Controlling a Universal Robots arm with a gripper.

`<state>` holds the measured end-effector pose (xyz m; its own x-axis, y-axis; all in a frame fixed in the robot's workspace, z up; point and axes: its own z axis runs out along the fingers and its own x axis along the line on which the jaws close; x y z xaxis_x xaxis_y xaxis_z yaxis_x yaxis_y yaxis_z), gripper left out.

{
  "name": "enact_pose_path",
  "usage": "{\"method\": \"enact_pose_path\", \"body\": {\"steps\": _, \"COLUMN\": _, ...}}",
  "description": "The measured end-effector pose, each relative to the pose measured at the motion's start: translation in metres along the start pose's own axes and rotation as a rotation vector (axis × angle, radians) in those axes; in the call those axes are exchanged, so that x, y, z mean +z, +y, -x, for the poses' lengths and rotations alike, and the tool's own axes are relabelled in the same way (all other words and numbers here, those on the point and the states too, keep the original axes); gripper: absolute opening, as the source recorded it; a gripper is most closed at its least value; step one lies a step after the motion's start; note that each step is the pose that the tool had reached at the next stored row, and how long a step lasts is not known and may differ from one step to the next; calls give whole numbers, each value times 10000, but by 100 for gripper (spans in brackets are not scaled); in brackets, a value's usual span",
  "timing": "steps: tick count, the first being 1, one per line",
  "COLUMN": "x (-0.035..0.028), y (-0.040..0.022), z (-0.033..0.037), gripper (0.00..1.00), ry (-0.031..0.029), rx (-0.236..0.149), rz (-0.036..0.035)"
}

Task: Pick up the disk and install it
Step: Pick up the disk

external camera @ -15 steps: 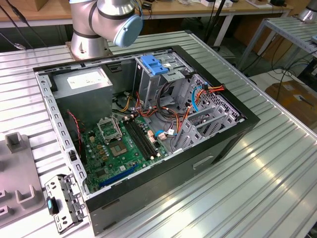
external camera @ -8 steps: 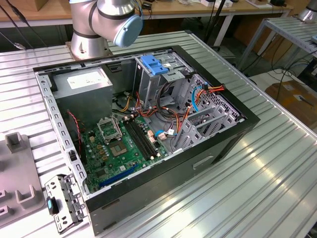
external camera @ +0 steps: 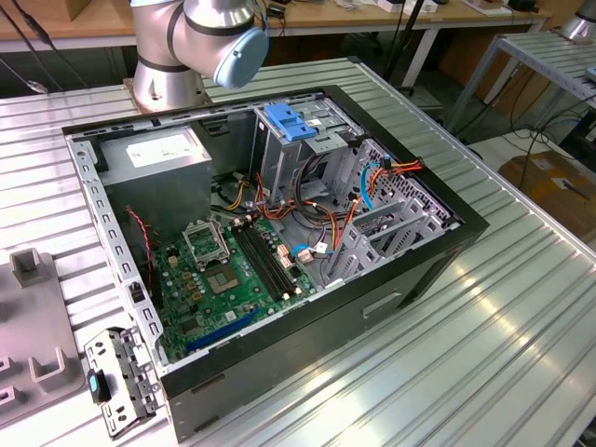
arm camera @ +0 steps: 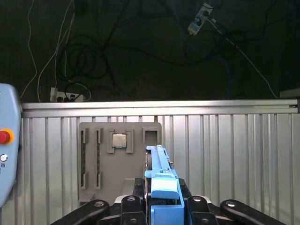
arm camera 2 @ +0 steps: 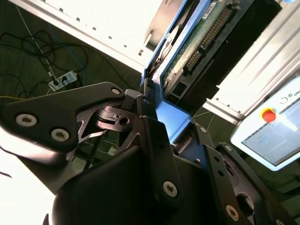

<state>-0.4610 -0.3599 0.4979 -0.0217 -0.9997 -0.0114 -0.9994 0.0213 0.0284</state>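
**Disk gripped in the jaws, case waiting open**

From my seat, the jaws are closed tight on the disk [arm camera 2: 194, 44], with nothing else in them. In the second wrist view the black fingers [arm camera 2: 157, 145] press on it from both sides at its near end, right by the blue side rail [arm camera 2: 171, 117]. The disk's long axis runs straight out from the jaws, away from the wrist. That view shows me its green circuit board [arm camera 2: 187, 58] face, with a row of connector pins on it.

In the first wrist view I see the disk [arm camera: 161, 187] edge-on, thin, with the blue rail turned toward the camera. It again points straight away from the jaws. Behind it lie the ribbed metal tabletop [arm camera: 234, 159] and a grey tray [arm camera: 119, 173] with a small square chip [arm camera: 119, 140] seated in it. Past the tabletop's edge is a dark floor [arm camera: 140, 47] strewn with cables. A control pendant [arm camera: 7, 140] with a red button sits at the side.

The exterior view gives me the arm [external camera: 200, 37] rising behind the open computer case [external camera: 372, 307]. The case lies on its side on the tabletop, and a blue latch [external camera: 291, 123] tops its metal cage.
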Motion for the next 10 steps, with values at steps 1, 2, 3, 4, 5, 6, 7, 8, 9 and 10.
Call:
{"method": "enact_pose_path", "body": {"steps": 1, "x": 0, "y": -12, "z": 0, "gripper": 37, "ry": 0, "rx": 0, "rz": 0}}
{"method": "enact_pose_path", "body": {"steps": 2, "x": -1, "y": -25, "z": 1, "gripper": 37, "ry": 0, "rx": -1, "rz": 1}}
{"method": "enact_pose_path", "body": {"steps": 3, "x": -2, "y": -48, "z": 1, "gripper": 37, "ry": 0, "rx": 0, "rz": 1}}
{"method": "enact_pose_path", "body": {"steps": 4, "x": -3, "y": -105, "z": 2, "gripper": 37, "ry": 0, "rx": 0, "rz": 0}}
{"method": "enact_pose_path", "body": {"steps": 5, "x": -5, "y": -195, "z": 4, "gripper": 37, "ry": 0, "rx": 0, "rz": 0}}
{"method": "enact_pose_path", "body": {"steps": 6, "x": -9, "y": -309, "z": 7, "gripper": 37, "ry": 0, "rx": 0, "rz": 1}}
{"method": "enact_pose_path", "body": {"steps": 7, "x": -14, "y": -474, "z": 10, "gripper": 37, "ry": 0, "rx": 0, "rz": 1}}
{"method": "enact_pose_path", "body": {"steps": 8, "x": -23, "y": -499, "z": 11, "gripper": 37, "ry": 1, "rx": 0, "rz": 2}}
{"method": "enact_pose_path", "body": {"steps": 9, "x": -37, "y": -507, "z": 12, "gripper": 37, "ry": 0, "rx": 0, "rz": 1}}
{"method": "enact_pose_path", "body": {"steps": 10, "x": -48, "y": -511, "z": 12, "gripper": 37, "ry": 0, "rx": 0, "rz": 1}}
